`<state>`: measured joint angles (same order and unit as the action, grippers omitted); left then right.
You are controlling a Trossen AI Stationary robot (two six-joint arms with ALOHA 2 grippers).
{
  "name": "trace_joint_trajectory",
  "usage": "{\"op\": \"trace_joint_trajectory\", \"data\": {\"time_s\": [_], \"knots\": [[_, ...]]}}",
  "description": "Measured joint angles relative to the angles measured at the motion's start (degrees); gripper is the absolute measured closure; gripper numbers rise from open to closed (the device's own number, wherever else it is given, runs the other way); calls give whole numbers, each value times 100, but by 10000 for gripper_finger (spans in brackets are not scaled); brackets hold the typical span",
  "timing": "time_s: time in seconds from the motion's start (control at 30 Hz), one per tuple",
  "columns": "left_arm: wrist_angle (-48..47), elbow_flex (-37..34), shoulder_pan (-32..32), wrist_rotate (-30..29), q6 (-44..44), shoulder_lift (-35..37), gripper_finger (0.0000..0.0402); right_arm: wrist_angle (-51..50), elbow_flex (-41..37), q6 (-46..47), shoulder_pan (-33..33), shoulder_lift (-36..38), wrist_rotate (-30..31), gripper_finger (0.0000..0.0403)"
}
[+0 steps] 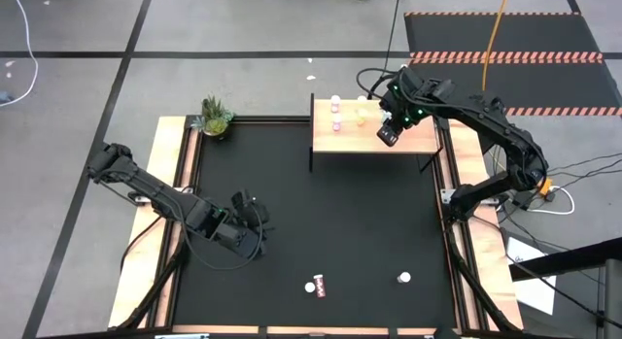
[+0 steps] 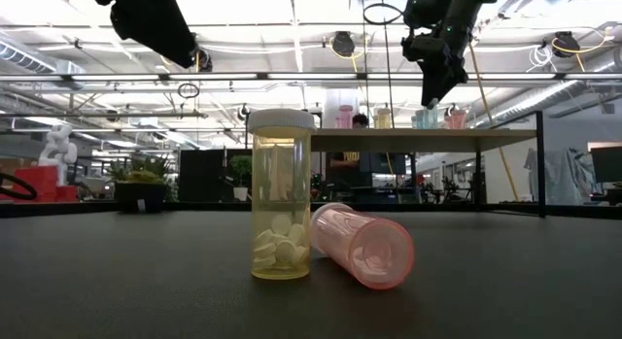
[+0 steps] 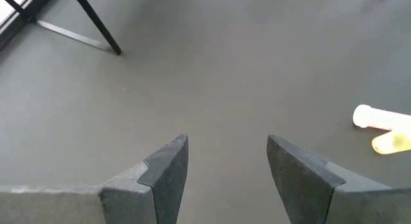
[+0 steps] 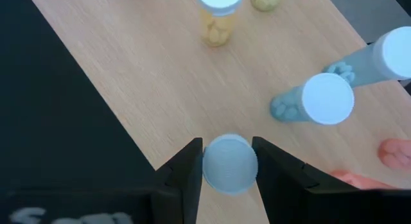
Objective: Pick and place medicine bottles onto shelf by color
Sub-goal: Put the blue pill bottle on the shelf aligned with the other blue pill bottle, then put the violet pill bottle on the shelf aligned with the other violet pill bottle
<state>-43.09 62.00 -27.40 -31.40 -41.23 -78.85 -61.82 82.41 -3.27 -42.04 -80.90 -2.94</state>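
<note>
My right gripper hangs over the near part of the pale wooden shelf, shut on a medicine bottle whose pale round cap faces the camera. On the shelf stand two teal bottles, yellow ones and pink ones. My left gripper is open above the black table, with nothing between its fingers. Near the front edge a yellow bottle stands upright, and a pink bottle lies on its side against it. My right gripper pinches the bottle between its two fingers, one on each side at the cap end. The fingers come from above, slanting down. The bottle is upright, cap up. Its body is hidden under the cap, and I cannot tell whether its base rests on the shelf.
A small potted plant stands at the table's far left corner. One more bottle stands near the front right of the table. The shelf's dark legs rise from the table at the far side. Wooden rails border the black top.
</note>
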Motion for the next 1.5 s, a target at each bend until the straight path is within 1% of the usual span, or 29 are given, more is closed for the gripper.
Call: {"op": "trace_joint_trajectory", "data": {"time_s": [0.3, 0.5, 0.6, 0.77, 0.9, 0.97, 1.03, 1.17, 1.27, 1.37, 1.5], "knots": [[0, 0, 0, -21, -122, 0, 190, -16, 0, -54, -2, 1, 0, 237], [2, 0, -18, -21, -296, 0, 190, -34, -4, -88, -2, 47, 7, 223], [0, 0, -89, -23, -382, 0, 190, -41, -2, -88, -7, 328, 26, 222], [0, 0, -204, -22, -434, 0, 190, -71, 140, -70, 33, 1027, 160, 222], [0, -1, -197, -22, -325, 0, 190, -161, 164, -55, 260, 1653, 153, 222], [0, 0, -167, -21, -152, 0, 190, -359, 164, 77, 542, 1859, 153, 222], [2, -2, -118, -21, 5, 0, 190, -612, 164, 401, 919, 1997, 142, 222], [2, -2, -14, -21, 279, 0, 190, -1039, 93, 1491, 1877, 2087, 158, 222], [2, -1, 32, -19, 475, 0, 190, -1295, -125, 2335, 2799, 2081, 206, 222], [3, -1, 44, -15, 630, 0, 190, -1339, -465, 3317, 3880, 2083, 290, 222], [82, -2, 24, 31, 884, 0, 190, -864, -1029, 4633, 5325, 2009, 305, 222]]}}
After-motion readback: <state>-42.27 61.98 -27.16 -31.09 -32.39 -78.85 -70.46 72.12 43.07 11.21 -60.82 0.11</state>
